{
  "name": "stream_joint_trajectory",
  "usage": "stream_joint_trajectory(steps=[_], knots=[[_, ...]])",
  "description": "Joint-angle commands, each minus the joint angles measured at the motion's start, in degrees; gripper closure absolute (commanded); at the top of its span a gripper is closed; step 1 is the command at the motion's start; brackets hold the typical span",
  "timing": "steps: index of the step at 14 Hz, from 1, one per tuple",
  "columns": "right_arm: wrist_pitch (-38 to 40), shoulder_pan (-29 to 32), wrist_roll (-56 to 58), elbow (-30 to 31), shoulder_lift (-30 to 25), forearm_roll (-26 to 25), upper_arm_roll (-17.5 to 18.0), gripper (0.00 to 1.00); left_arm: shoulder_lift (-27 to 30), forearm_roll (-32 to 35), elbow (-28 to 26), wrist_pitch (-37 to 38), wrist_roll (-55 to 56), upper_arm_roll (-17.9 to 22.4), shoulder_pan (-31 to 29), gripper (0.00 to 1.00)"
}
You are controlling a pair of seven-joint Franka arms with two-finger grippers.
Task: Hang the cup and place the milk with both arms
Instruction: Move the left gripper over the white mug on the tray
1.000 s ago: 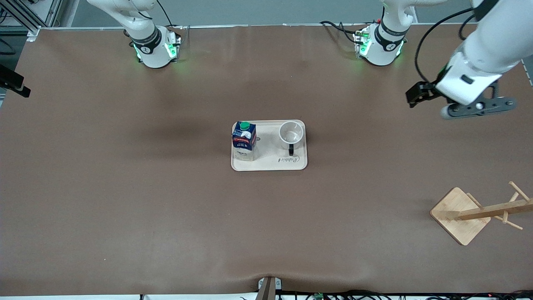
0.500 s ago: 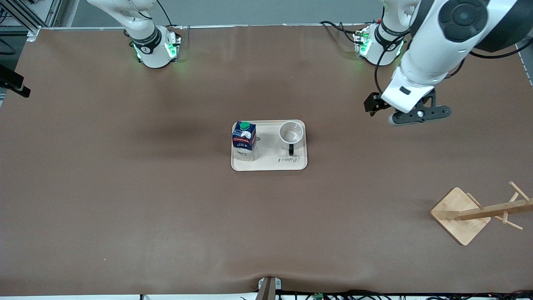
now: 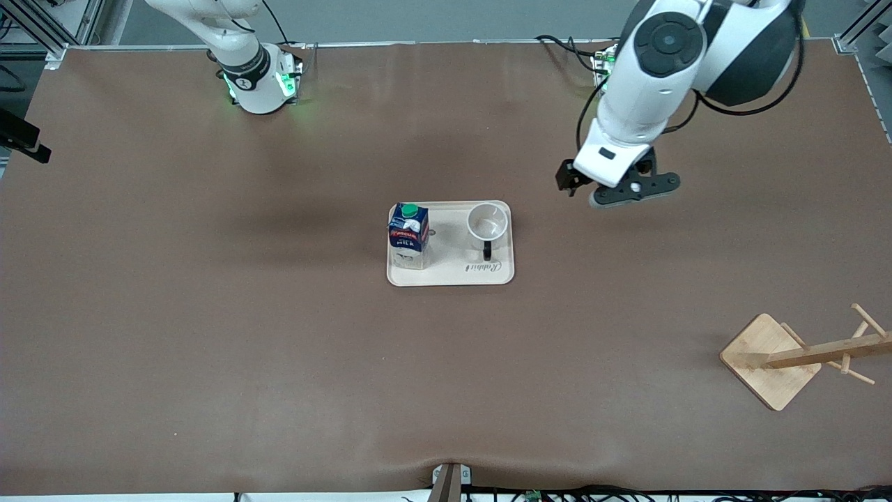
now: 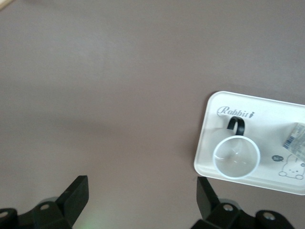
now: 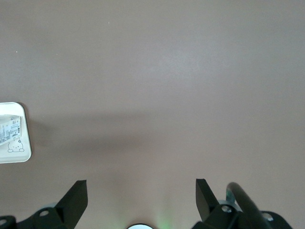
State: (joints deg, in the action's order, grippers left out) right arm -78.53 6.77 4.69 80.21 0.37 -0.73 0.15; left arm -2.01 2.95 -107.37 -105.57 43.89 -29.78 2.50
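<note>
Your left arm reached out from its base, left gripper (image 3: 584, 187) up over bare table at the tray's (image 3: 450, 277) 2 o'clock in the front view, jaws spread wide, nothing in them. Your right gripper (image 5: 141, 198) was also released and empty, looking down on bare table next to the tray; that arm waited. Cup (image 3: 487, 222) stood upright on the tray, mouth up, handle pointing to 6 o'clock, toward the front camera. Milk (image 3: 408, 236) stood upright beside it, long axis vertical, cap on top, toward the right arm's end.
</note>
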Motion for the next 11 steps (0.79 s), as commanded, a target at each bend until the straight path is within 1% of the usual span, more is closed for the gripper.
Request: stream_joint_trajectory(steps=[1, 5, 7, 9, 11], knots=[[0.6, 0.7, 0.1, -0.8, 0.2, 0.3, 0.4, 0.0, -1.6, -1.0, -0.7, -1.8, 3.1, -2.5, -0.2, 0.0], [0.6, 1.2, 0.2, -0.8, 0.3, 0.3, 0.4, 0.0, -2.9, -1.0, -1.4, -3.9, 7.4, -5.9, 0.0, 0.0], [0.6, 1.2, 0.2, -0.8, 0.2, 0.3, 0.4, 0.0, -4.6, -1.0, -1.8, -5.9, 11.0, -7.6, 0.6, 0.0], [0.7, 1.3, 0.2, -0.8, 0.6, 0.5, 0.5, 0.0, -6.5, -0.6, -2.3, -7.9, 13.5, -7.8, 3.0, 0.0], [0.4, 1.4, 0.2, -0.8, 0.9, 0.8, 0.5, 0.0, -7.7, 0.0, -4.9, -11.6, 13.6, -7.8, 4.0, 0.0]])
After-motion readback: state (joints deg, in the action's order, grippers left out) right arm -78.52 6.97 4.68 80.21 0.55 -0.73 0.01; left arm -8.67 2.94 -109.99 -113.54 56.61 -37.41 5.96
